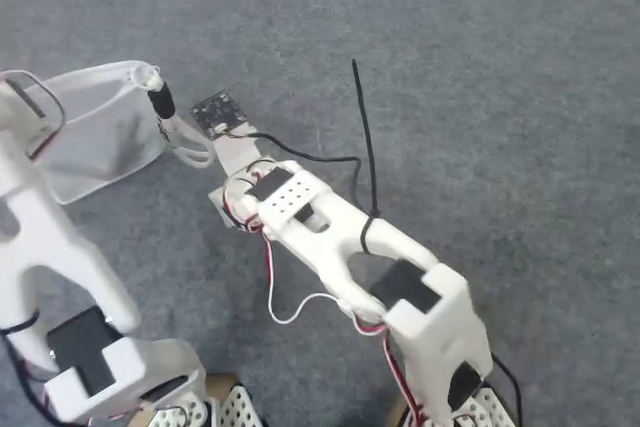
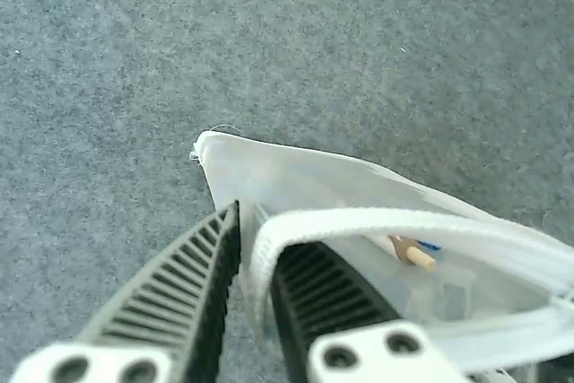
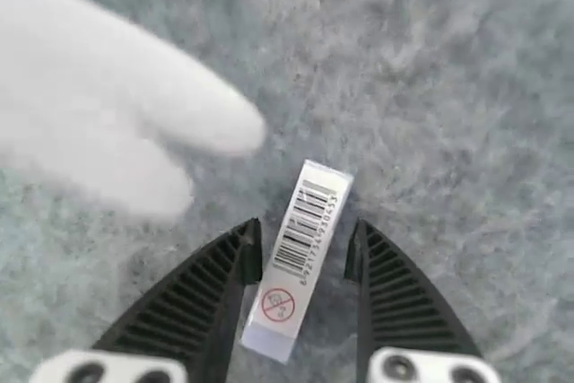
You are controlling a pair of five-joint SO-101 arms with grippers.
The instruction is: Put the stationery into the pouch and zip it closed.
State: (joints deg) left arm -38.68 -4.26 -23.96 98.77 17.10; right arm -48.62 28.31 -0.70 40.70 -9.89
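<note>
Pouch (image 2: 359, 186) hangs from my left tool (image 2: 247, 213), which is pinched narrow on the white ribbed band of its rim, one finger (image 2: 179, 284) outside the wall and the other inside the mouth. From the high view the pouch (image 1: 95, 142) is a translucent white bag at the left side of the grey surface (image 1: 500, 97), its mouth running along the upper edge. Through the wall I make out a thin tan-tipped stick (image 2: 413, 255) with a bit of blue beside it, already inside. A dark-tipped thing (image 1: 160, 102) sits at the mouth; I cannot tell what it is.

My right tool (image 3: 303, 230) stands part open over a small white block (image 3: 296, 262) with a barcode label. The block lies flat on the surface between my two black ribbed fingers (image 3: 202, 284), with a gap showing on at least one side. A pale blur of the pouch (image 3: 108, 123) lies just beside it. My right arm (image 1: 350, 237) stretches toward the pouch's mouth, a black cable (image 1: 365, 137) trailing over it.
</note>
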